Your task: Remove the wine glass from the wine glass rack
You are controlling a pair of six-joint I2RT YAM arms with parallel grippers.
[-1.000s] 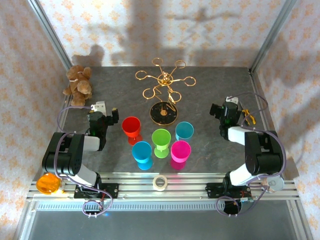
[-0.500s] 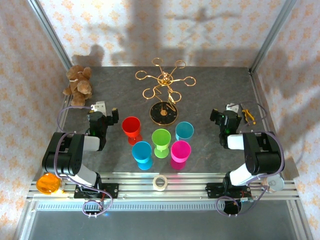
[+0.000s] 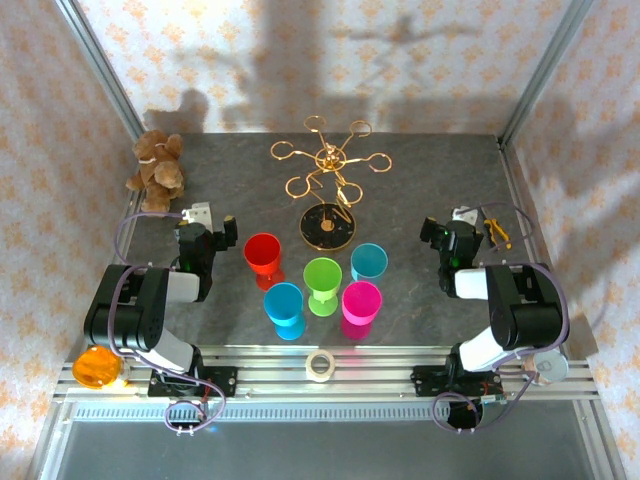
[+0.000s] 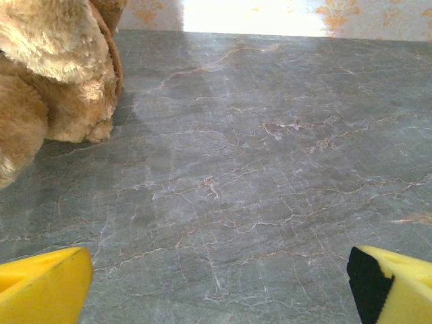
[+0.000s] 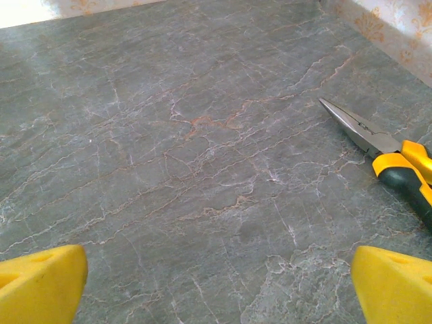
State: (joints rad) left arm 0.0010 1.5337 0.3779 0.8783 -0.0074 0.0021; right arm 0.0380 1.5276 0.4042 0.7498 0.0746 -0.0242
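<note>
Teddy bear (image 3: 155, 172) at far left; my left gripper (image 4: 216, 297), fingers spread wide on nothing; wine glass rack (image 3: 328, 158) upright at back centre, with five coloured wine glasses (image 3: 322, 275) standing on the table just before its base; my right gripper (image 5: 216, 290), likewise agape, with pliers (image 5: 385, 152) lying near it on the right.

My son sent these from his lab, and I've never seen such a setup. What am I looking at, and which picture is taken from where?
Two robot arms are bolted at the table's near edge. The wide picture looks down from above. The other two come from a camera on each wrist, so the yellow tips at the bottom are that arm's own claw. The left claw and the right claw are both open and hold nothing. On the table stand a gold wine glass rack and five coloured goblets. A teddy bear and pliers are off to the sides.
</note>
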